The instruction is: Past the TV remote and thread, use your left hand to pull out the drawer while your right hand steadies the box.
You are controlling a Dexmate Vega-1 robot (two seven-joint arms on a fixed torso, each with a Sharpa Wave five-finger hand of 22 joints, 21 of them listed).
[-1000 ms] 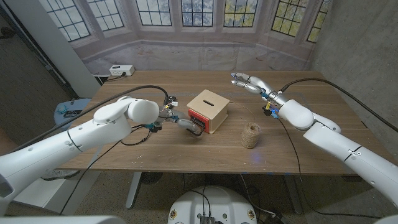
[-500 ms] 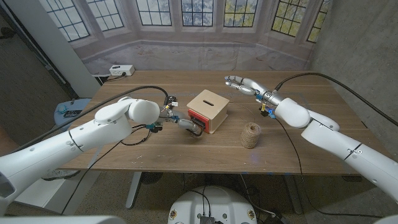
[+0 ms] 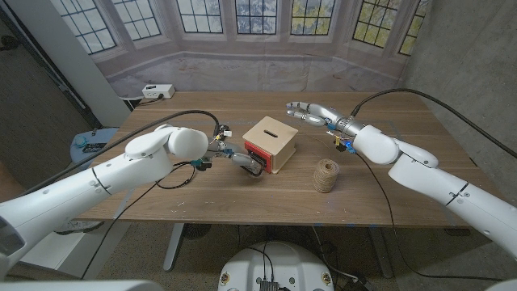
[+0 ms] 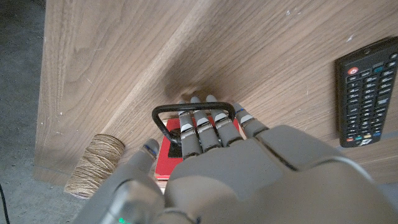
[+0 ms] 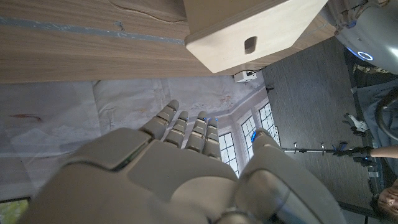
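Note:
A light wooden box with a slot in its top stands mid-table, its red drawer front facing my left arm. My left hand has its fingers hooked through the drawer's black wire handle. My right hand hovers in the air behind and to the right of the box, fingers spread and holding nothing; the box lies ahead of its fingers. A twine spool stands right of the box. The black TV remote lies on the table.
A white power strip sits at the table's back left corner. A blue object stands off the table's left side. Black cables run along both arms. Bare wood stretches in front of the box and spool.
My right hand has moved left, closer to the box's back right. My left hand stays at the drawer handle, and the box has not moved.

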